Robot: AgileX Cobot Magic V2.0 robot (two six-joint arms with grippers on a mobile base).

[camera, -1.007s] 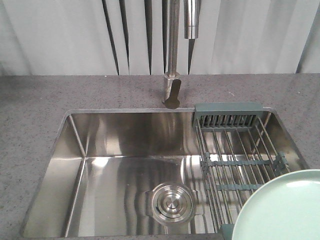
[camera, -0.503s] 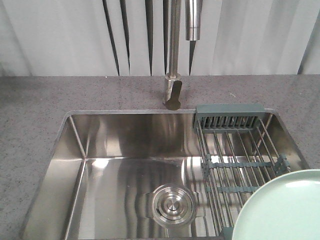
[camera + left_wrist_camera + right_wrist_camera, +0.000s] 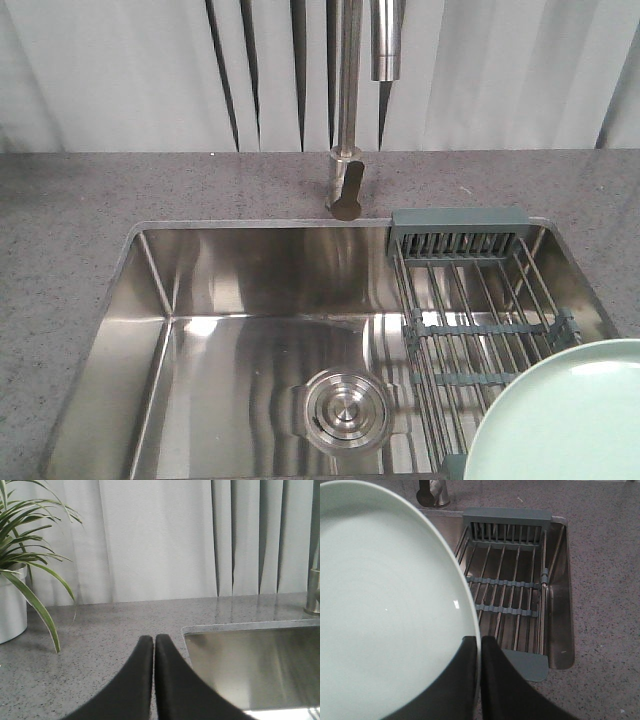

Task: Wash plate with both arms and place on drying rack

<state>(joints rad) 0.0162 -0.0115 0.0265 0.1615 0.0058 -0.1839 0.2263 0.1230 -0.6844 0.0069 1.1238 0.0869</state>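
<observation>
Barely anything has moved since a second ago: the plate (image 3: 565, 420) keeps its spot over the sink's (image 3: 150, 330) near right corner in the front view, maybe a hair further in over the basin, and the whole scene sits a touch lower in frame. My right gripper (image 3: 479, 642) is clamped on the plate's rim, the two black fingers nearly together with the thin edge running between them. Seen from the right wrist, the plate (image 3: 385, 605) is pale mint green, plain and face up. It covers the sink's left part and overlaps the left edge of the drying rack (image 3: 507, 580). I can't tell whether it touches the rack. In the front view, the drying rack (image 3: 470, 300) fills the sink's right end, steel rods running front to back, two grey-green cross bars, and a slotted end piece against the sink's far wall. The drain (image 3: 345, 408) is in the sink floor, left of the rack. The faucet (image 3: 345, 180) stands on the countertop (image 3: 60, 230) just behind the sink's far edge. My left gripper (image 3: 154, 639) has its fingers pressed together with nothing between them, above the countertop just outside the sink's left edge. A potted plant (image 3: 10, 605) stands well left of the sink, and a pale curtain (image 3: 160, 540) hangs behind it.
</observation>
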